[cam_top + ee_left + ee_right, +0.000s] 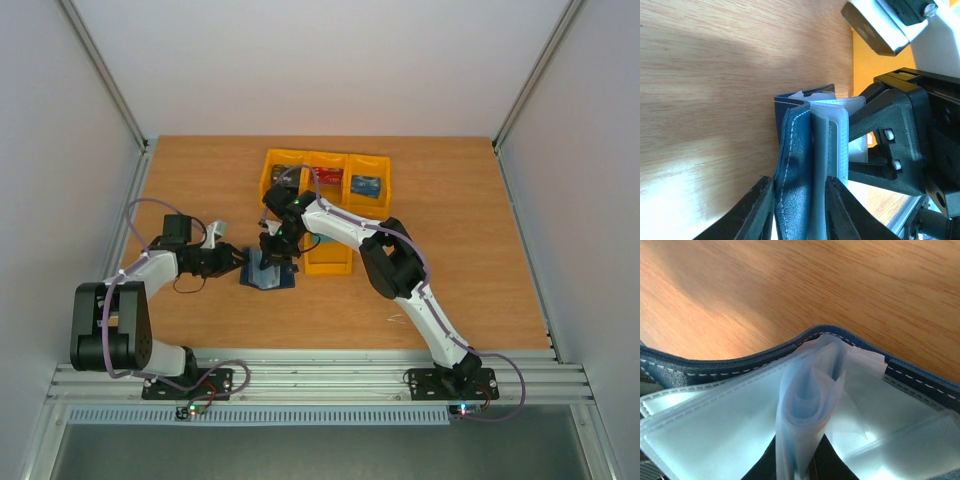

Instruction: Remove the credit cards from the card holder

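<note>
The card holder (268, 274) lies open on the wood table, with a navy stitched cover and a pale blue-grey inside. My left gripper (243, 262) reaches it from the left. In the left wrist view the left gripper (799, 205) has its jaws part open astride the navy cover (795, 165) and the pale sleeves. My right gripper (277, 250) comes down from above. In the right wrist view the right gripper (801, 462) is shut on a bunched fan of clear sleeves (810, 390), lifted off the open holder (700, 365). The credit cards are hidden.
Three yellow bins (325, 178) stand in a row behind the holder. A fourth yellow bin (328, 258) sits just to its right, under the right arm. In the left wrist view the right gripper's black body (900, 145) crowds the holder's far side.
</note>
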Motion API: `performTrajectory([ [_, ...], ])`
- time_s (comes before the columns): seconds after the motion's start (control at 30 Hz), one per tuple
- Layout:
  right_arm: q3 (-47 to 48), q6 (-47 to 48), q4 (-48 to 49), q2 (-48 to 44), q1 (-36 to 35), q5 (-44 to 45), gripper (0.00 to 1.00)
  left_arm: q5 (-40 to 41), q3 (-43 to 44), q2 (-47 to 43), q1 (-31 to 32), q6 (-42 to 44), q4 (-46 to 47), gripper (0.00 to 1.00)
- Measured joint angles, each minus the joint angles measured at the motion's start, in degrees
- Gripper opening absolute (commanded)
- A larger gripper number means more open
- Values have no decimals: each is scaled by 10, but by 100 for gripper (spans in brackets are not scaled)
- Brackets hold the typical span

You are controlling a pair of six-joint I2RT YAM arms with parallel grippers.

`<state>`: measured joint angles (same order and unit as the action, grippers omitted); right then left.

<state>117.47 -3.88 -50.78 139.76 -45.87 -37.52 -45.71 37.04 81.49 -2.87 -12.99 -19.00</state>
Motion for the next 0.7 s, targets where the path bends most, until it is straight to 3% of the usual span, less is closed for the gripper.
performTrajectory([
  [0.1, 0, 0, 0, 0, 0, 0, 1, -5, 0, 0, 0, 1, 0, 31],
  [0.37, 0, 0, 7, 0, 0, -9, 1, -24, 0, -2, 1, 12, 5, 68],
  [0.57, 0, -2, 22, 0, 0, -27, 1, -30, 0, -18, 5, 11, 6, 88],
  [0.7, 0, -3, 56, -11, -4, -58, 1, -46, 16, -26, 14, 4, -11, 93],
])
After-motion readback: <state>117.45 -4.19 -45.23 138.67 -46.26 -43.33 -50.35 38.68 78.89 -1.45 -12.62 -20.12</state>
